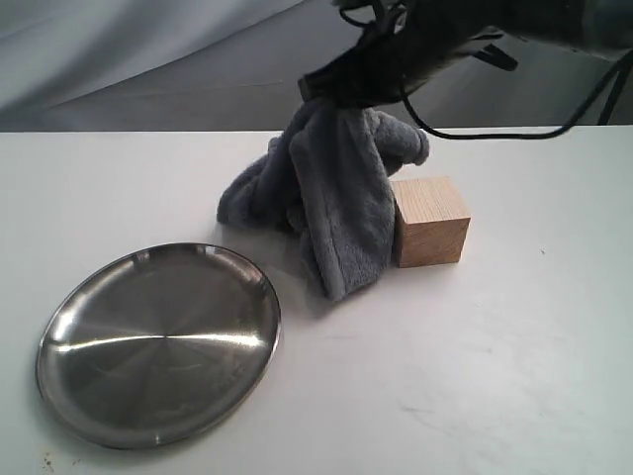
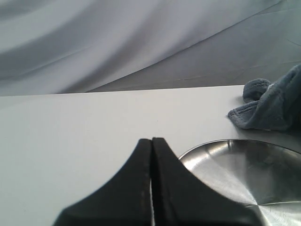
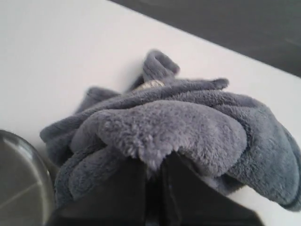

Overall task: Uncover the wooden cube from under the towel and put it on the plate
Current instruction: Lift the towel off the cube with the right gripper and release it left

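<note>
The right tool (image 3: 155, 172) is clamped on a fold of the plush blue-grey fleece towel (image 1: 336, 198), holding it bunched, its tails on the white table (image 1: 495, 376). The pale wooden cube (image 1: 430, 220) stands bare, touching the hanging cloth. It would be best to carry the cloth clear of the cube and of the round shiny steel plate (image 1: 158, 341) before releasing. The left tool (image 2: 151, 141) is closed and empty, beside the plate.
</note>
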Controlling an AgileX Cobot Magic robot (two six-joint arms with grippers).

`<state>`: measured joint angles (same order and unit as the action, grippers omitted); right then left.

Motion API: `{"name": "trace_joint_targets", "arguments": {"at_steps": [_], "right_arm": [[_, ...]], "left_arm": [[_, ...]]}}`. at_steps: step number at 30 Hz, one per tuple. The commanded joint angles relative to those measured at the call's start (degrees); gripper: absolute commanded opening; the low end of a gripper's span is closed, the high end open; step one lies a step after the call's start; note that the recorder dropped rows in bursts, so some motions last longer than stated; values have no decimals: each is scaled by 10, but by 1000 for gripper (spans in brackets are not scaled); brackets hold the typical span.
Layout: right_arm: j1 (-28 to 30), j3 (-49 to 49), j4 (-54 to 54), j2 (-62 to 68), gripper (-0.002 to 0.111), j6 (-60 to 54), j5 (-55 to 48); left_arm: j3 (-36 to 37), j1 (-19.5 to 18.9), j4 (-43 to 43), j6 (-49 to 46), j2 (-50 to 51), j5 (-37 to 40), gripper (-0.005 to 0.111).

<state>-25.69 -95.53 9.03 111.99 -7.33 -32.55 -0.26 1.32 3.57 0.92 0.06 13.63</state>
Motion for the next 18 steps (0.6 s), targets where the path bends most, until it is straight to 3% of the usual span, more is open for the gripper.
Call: {"name": "trace_joint_targets", "arguments": {"at_steps": [1, 10, 18], "right_arm": [[-11, -117, 24, 63, 0, -14, 15], [-11, -240, 42, 173, 2, -13, 19], [-11, -239, 43, 183, 45, -13, 6]], "left_arm": [[3, 2, 1, 3, -1, -5, 0], [3, 2, 1, 3, -1, -5, 0], [3, 2, 1, 3, -1, -5, 0]]}}
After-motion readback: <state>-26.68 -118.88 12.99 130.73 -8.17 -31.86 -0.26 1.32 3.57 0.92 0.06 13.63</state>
